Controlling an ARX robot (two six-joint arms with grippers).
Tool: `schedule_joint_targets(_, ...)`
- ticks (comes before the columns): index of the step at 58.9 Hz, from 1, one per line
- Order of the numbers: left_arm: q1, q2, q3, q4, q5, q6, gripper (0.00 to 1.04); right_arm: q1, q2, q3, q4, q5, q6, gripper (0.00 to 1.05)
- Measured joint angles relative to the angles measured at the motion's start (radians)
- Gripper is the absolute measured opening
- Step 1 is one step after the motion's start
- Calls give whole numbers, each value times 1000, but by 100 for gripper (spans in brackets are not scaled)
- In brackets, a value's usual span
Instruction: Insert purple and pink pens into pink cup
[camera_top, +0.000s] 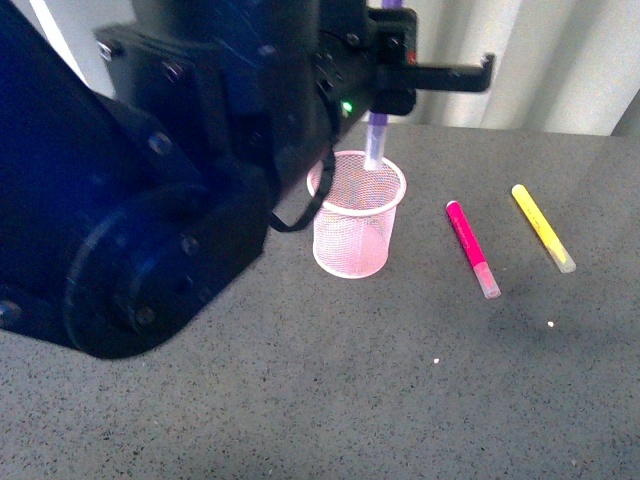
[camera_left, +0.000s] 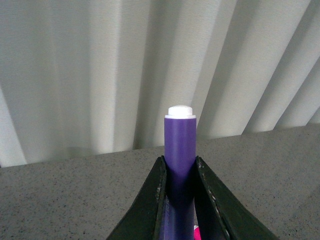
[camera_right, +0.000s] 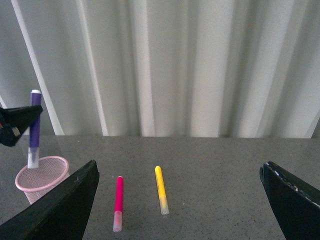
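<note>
The purple pen (camera_top: 376, 135) hangs upright, cap end down, its lower tip just inside the rim of the pink cup (camera_top: 352, 228). My left gripper (camera_top: 384, 95) is shut on its body above the cup; in the left wrist view the purple pen (camera_left: 180, 150) is clamped between the black fingers (camera_left: 156, 200). The pink pen (camera_top: 471, 247) lies flat on the table to the right of the cup. In the right wrist view my right gripper (camera_right: 180, 192) is open and empty, with the pink pen (camera_right: 119, 202), purple pen (camera_right: 34, 126) and cup (camera_right: 41, 176) ahead of it.
A yellow pen (camera_top: 542, 227) lies flat further right of the pink pen, seen too in the right wrist view as the yellow pen (camera_right: 160, 189). My left arm's dark body (camera_top: 150, 180) fills the left of the front view. White curtains (camera_right: 190, 65) close the back of the grey table (camera_top: 400, 400).
</note>
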Motion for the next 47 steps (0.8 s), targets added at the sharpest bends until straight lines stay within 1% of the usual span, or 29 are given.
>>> schedule_joint_targets(3,-21,29,18,13,-15,18,13,0,0,0,0,0,0,98)
schedule_joint_targets(9,-27,62,53,12,-33,36,13,0,0,0,0,0,0,98)
schedule_joint_targets(20,3,103,105,-16,-40,43,13,0,0,0,0,0,0,98)
schedule_joint_targets(32,39,107,116,-32,-37,31,13,0,0,0,0,0,0,98)
schedule_joint_targets(47,50,120,114,-40,-37,3,13,0,0,0,0,0,0,98)
